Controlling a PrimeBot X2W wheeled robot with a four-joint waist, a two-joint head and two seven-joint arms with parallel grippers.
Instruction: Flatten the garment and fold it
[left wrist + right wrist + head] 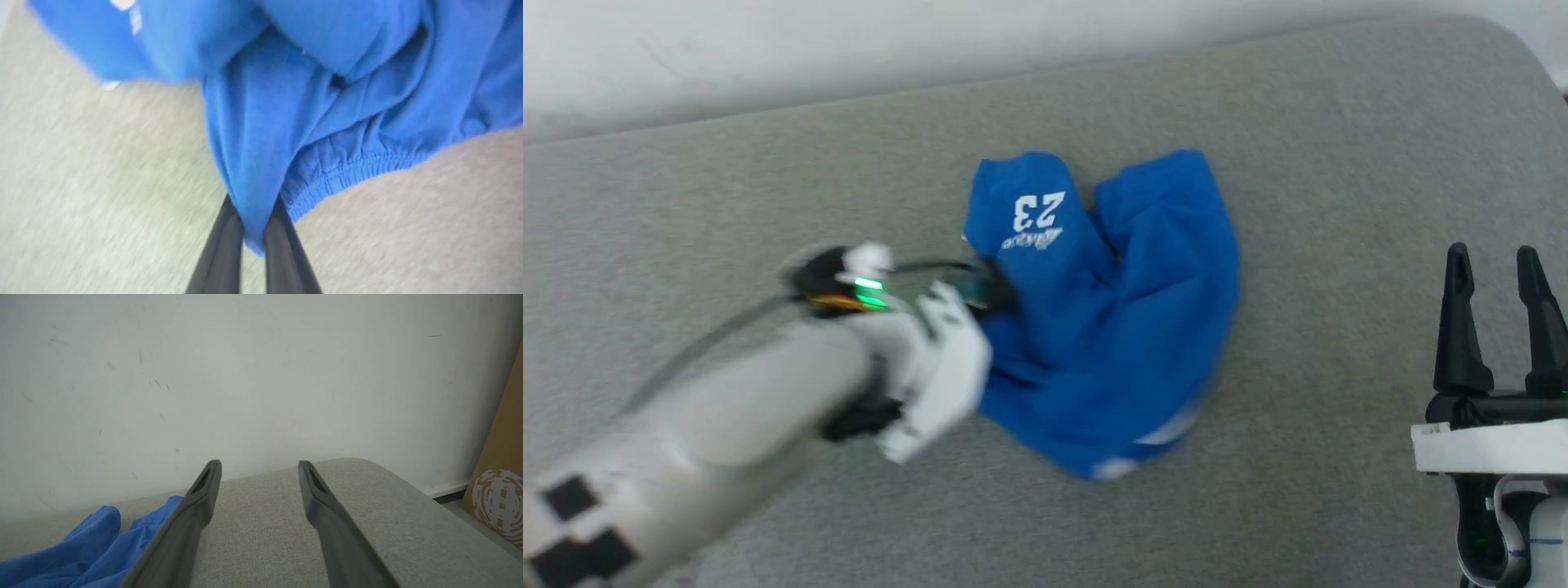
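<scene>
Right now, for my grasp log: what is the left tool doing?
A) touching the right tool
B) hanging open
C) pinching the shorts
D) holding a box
C: the left tool is shut on a blue fold of the shorts.

Grey cushion (pixel 1339 163), white wall (pixel 261 375), cardboard box (pixel 503 457).

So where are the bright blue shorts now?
In the head view, the bright blue soft shorts lie crumpled in the middle of the grey fabric surface, pinched by the left gripper.
</scene>
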